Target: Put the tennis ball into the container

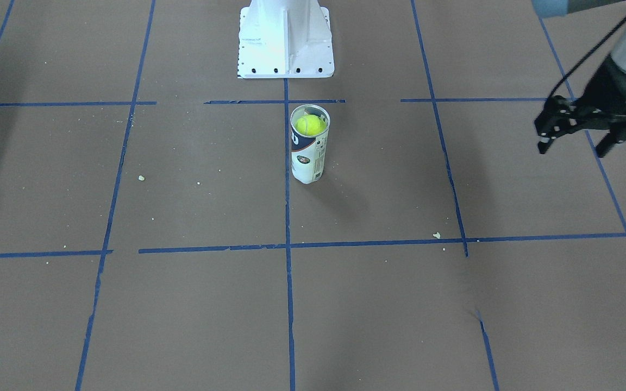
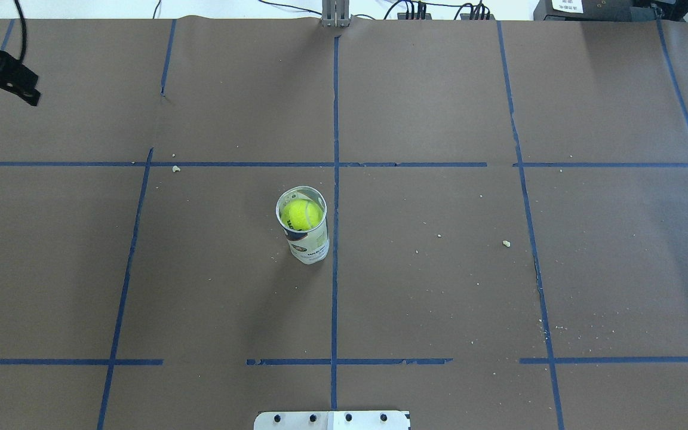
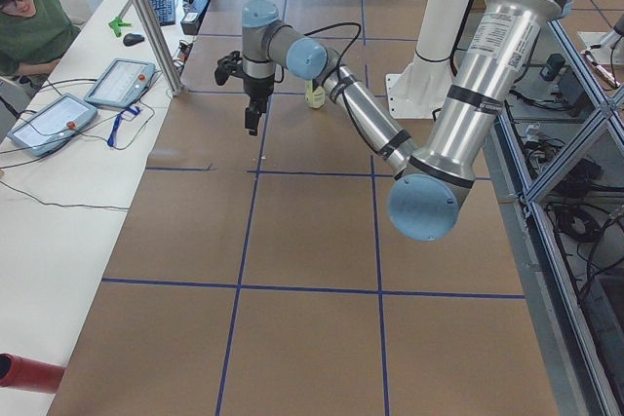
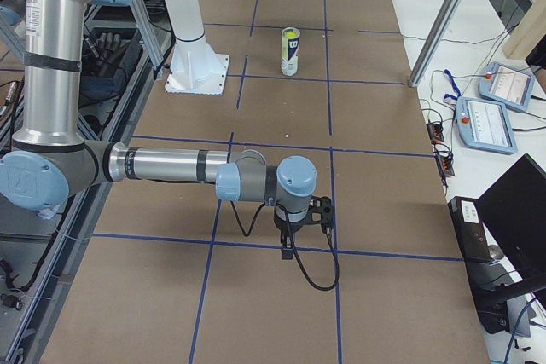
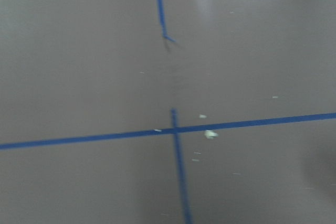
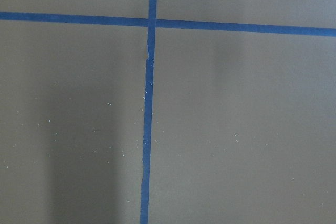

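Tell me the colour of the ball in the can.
The ball is bright yellow-green, clearest in the overhead view.

The tennis ball (image 2: pixel 302 214) sits in the upright container (image 2: pixel 310 246), before the robot base (image 1: pixel 286 38).

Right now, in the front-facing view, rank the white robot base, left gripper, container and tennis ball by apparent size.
1. white robot base and left gripper: similar; the gripper is nearer the camera and cropped, so unranked.
2. container
3. tennis ball
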{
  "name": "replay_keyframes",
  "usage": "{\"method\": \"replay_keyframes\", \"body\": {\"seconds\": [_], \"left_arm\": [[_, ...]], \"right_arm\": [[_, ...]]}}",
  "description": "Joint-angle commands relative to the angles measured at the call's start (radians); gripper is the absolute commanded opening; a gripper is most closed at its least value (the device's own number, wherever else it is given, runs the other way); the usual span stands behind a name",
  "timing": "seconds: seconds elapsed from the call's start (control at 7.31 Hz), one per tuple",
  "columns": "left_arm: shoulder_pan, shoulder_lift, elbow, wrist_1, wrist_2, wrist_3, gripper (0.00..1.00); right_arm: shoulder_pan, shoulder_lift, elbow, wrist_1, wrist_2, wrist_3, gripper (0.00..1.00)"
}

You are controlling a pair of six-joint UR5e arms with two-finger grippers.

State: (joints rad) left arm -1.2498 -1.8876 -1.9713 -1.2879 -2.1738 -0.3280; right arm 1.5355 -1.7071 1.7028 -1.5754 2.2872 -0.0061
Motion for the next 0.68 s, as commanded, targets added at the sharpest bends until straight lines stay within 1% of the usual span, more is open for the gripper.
{"method": "replay_keyframes", "body": {"seconds": [0.0,0.14,0.27,0.41,0.55], "left_arm": [[-0.210,0.100,0.138,-0.040,-0.015,0.361,1.00],[-0.265,0.172,0.176,-0.112,-0.015,0.421,1.00],[-0.293,0.230,0.219,-0.167,-0.065,0.455,1.00],[-0.321,0.311,0.224,-0.186,-0.105,0.464,1.00],[-0.333,0.340,0.224,-0.189,-0.097,0.452,1.00]], "right_arm": [[0.000,0.001,0.000,-0.001,0.000,0.000,1.00],[0.000,0.000,0.000,0.000,0.000,0.000,1.00],[0.000,0.000,0.000,0.000,0.000,0.000,1.00],[0.000,0.000,0.000,0.000,0.000,0.000,1.00],[0.000,0.000,0.001,0.000,0.000,0.000,1.00]]}}
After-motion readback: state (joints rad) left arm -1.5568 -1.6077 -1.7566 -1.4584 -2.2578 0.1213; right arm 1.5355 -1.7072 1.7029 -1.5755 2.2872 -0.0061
